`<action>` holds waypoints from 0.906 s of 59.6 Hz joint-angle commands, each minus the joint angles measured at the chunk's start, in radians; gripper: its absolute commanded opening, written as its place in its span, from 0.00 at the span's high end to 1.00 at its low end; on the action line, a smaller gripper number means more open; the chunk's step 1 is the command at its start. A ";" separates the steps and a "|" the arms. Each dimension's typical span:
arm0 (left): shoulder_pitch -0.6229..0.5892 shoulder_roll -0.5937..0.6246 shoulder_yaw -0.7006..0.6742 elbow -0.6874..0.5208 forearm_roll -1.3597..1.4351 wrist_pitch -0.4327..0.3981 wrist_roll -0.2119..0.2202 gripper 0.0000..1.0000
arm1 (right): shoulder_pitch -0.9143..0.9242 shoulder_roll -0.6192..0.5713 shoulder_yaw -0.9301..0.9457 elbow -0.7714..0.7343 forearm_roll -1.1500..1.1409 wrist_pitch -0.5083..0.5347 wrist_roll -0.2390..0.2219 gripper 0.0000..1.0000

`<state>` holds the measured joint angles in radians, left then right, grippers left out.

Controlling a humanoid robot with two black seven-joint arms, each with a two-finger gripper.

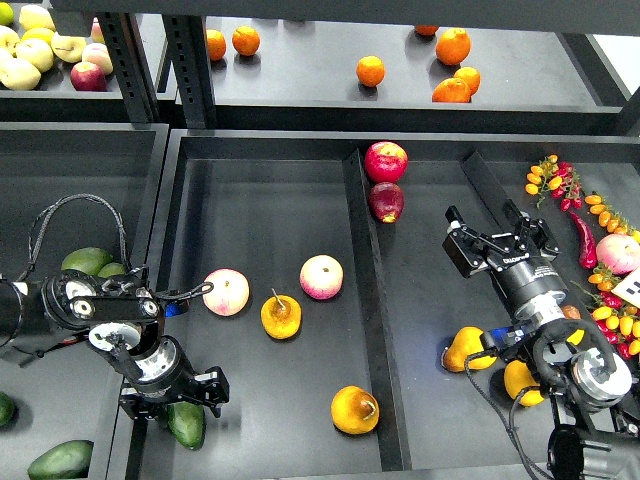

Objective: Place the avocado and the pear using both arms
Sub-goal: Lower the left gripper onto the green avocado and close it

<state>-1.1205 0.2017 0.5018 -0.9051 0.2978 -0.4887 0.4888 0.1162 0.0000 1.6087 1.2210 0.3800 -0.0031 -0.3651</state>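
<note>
The avocado [186, 424] lies at the bottom edge of the middle tray [270, 210], dark green and long, with the left gripper [172, 398] pressed down right over it. The fingers look to straddle its upper end, and they are open around the fruit, not closed on it. It should handle as a fairly dense, firm thing with a smooth skin — a grip across the short width near the middle seems safest, since the tapered ends would let it slide out.

The pear [355, 409] sits in the same tray, to the right of the avocado and well apart from it, near the divider, its stem stub pointing right. Plump and rounded, it probably bruises under a hard pinch (and rolls readily); taking it across the widest part of the belly looks best. Another orange-yellow pear [281, 316] with a thin upright stem stands further up the tray.

The right gripper [497, 243] hangs over the right-hand tray with its fingers spread wide, empty, far from the pear.

Smaller doubts — the avocado's lower end comes close to the frame's bottom edge, and its top is hidden under the gripper.
</note>
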 commanded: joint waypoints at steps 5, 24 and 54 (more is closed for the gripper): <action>-0.002 -0.001 0.000 -0.002 -0.005 0.000 0.000 0.27 | 0.000 0.000 0.000 0.005 0.000 0.000 0.001 0.00; -0.001 -0.001 0.023 0.000 -0.005 0.000 0.000 0.28 | -0.001 0.000 0.000 0.006 0.000 0.000 0.001 0.00; 0.010 -0.001 0.023 0.006 -0.059 0.000 0.000 0.51 | -0.003 0.000 0.000 0.006 0.000 0.006 0.001 0.00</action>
<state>-1.1079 0.2009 0.5262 -0.8989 0.2608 -0.4887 0.4887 0.1137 0.0000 1.6092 1.2273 0.3804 0.0015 -0.3635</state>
